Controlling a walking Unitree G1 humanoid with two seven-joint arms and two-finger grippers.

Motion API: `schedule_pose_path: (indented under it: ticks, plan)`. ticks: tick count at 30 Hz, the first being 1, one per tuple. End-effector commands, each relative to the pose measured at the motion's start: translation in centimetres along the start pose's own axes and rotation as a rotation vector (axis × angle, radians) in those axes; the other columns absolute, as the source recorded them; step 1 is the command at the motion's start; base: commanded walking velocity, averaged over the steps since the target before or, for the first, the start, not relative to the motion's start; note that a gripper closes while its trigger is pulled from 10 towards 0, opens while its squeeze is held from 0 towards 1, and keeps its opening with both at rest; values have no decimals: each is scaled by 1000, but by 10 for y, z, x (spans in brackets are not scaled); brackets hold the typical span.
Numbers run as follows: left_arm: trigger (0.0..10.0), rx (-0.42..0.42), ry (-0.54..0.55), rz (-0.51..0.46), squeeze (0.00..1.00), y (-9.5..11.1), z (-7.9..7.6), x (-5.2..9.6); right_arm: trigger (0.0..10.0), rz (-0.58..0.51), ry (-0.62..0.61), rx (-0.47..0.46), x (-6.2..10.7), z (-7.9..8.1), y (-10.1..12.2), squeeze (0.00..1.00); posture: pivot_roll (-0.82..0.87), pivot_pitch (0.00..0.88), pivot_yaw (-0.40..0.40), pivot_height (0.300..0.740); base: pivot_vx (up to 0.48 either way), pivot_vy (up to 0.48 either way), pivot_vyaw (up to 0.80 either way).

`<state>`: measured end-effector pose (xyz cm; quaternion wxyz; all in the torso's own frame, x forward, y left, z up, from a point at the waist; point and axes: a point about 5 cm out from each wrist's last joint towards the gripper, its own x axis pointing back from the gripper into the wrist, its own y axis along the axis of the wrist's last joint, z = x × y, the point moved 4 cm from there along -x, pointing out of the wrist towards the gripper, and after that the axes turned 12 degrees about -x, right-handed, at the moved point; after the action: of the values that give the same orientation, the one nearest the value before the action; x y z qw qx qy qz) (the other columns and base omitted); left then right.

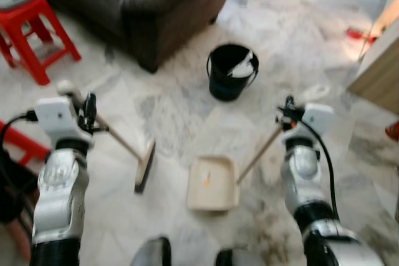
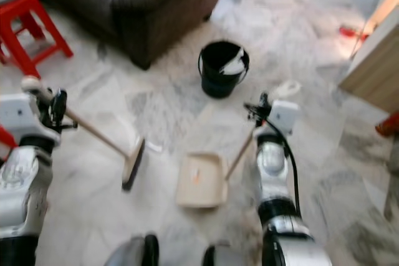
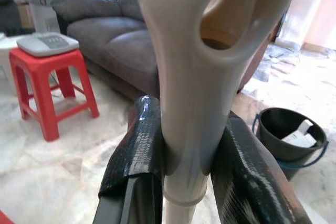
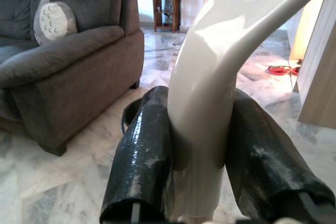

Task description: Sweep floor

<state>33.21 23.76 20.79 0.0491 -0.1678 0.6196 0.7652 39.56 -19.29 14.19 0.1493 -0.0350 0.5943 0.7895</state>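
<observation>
As the marble floor (image 1: 187,123) is to be swept, one broom (image 1: 144,166) and one dustpan (image 1: 213,184) are seen at lower centre, side by side and apart. The broom's handle runs up-left into the left gripper (image 1: 87,111), whose jaws are clamped on its grip; the dustpan's handle runs up-right into the right gripper (image 1: 288,111), likewise clamped. The debris in the pan lies right of the broom head. One black bucket (image 1: 232,71) stands above centre, one sofa (image 1: 143,4) upper left.

Both eye views are bright but smeared by motion blur. Daylight glares off the marble floor (image 1: 187,123). Wrist views are sharper behind, with each close handle (image 3: 194,77) soft.
</observation>
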Motion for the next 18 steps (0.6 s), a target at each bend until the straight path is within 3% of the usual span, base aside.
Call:
schedule_pose_path:
  ticks: [1, 5, 11, 18]
  plan:
    - [10000, 6, 15, -35, 0, 6, 1, 1, 10000, 10, -31, 4, 1, -11, -1, 0, 119, 197, -78, 740, 0, 465, 0]
    - [10000, 2, 28, -33, 0, 5, 5, 1, 10000, 17, -31, 2, 0, -12, -1, 0, 116, 205, -85, 740, 0, 480, -113]
    - [10000, 7, 51, -22, 0, 3, 10, 1, 10000, 33, -28, -3, -1, -12, -2, 0, 115, 210, -90, 740, 0, 387, -800]
    - [10000, 10, 52, 1, 0, -4, 7, 3, 10000, 43, -28, -2, -2, -12, -3, 0, 106, 217, -94, 740, 0, 0, -800]
